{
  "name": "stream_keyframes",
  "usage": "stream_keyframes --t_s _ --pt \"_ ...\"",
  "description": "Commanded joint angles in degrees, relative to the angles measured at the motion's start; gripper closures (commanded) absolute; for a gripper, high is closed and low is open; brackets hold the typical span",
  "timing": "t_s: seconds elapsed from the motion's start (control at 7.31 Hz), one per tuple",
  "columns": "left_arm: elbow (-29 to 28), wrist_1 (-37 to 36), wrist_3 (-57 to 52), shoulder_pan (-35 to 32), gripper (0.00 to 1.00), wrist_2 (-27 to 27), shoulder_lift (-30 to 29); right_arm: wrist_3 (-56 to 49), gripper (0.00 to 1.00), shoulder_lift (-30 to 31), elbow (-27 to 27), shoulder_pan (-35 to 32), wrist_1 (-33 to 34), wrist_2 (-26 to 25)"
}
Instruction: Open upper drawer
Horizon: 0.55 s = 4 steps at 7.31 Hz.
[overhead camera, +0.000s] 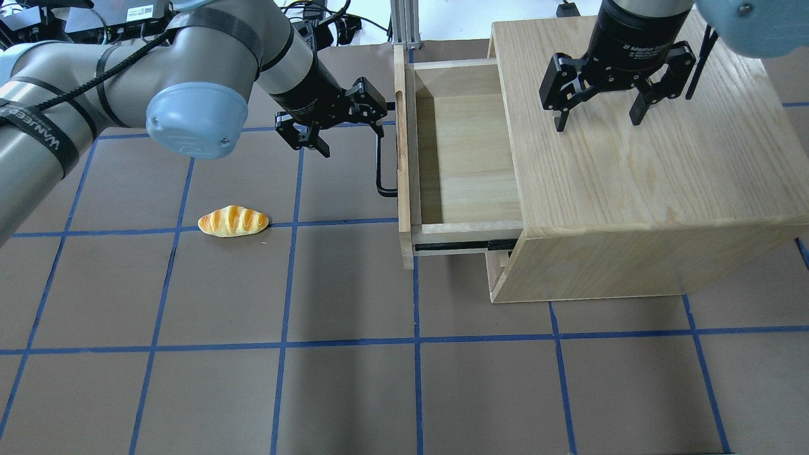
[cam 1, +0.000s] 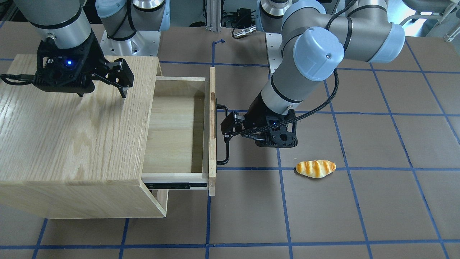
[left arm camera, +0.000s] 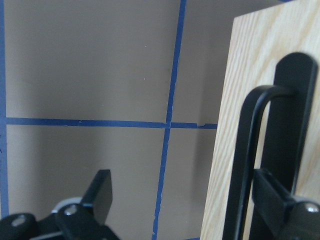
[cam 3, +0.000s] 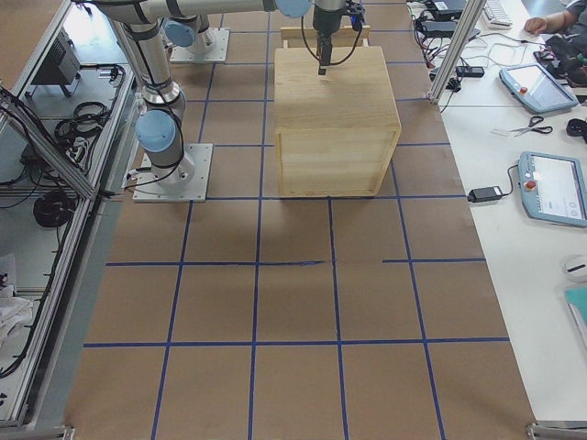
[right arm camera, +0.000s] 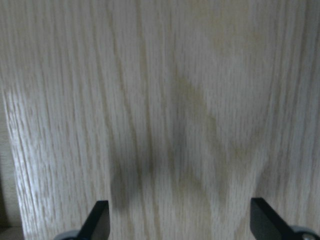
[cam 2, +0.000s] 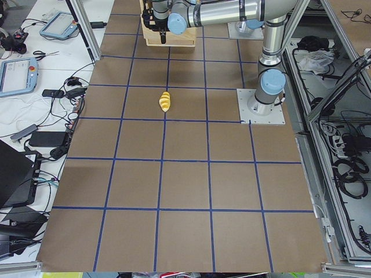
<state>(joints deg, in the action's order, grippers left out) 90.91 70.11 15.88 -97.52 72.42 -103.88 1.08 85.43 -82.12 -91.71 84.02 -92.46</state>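
Note:
The upper drawer point(cam 1: 212, 151) stands pulled far out of the oak cabinet point(cam 1: 72, 126), with its empty inside point(overhead camera: 468, 158) showing. Its black bar handle point(overhead camera: 381, 164) faces my left gripper point(overhead camera: 346, 123). That gripper is open. In the left wrist view one finger point(left arm camera: 272, 200) sits right by the handle bar point(left arm camera: 249, 150) and the other finger point(left arm camera: 100, 192) is far off over the table. My right gripper point(overhead camera: 597, 120) is open and empty, hovering just above the cabinet top point(right arm camera: 175, 100).
A yellow bread roll point(cam 1: 315, 168) lies on the brown table near the left arm, also in the overhead view point(overhead camera: 232, 221). A black slide rail point(overhead camera: 464, 245) shows under the drawer's side. The cabinet fills the table's right part point(cam 3: 335, 101).

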Motion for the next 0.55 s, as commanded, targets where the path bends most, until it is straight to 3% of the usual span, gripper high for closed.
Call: stream_keyframes --t_s 0.0,0.41 --pt "0.1 0.5 -0.1 0.6 0.00 -0.2 0.2 0.1 0.00 0.0 0.0 -0.1 0.0 0.0" --pt "0.1 0.8 -0.2 0.8 0.00 -0.1 0.3 0.0 0.00 0.0 0.0 -0.1 0.0 0.0"
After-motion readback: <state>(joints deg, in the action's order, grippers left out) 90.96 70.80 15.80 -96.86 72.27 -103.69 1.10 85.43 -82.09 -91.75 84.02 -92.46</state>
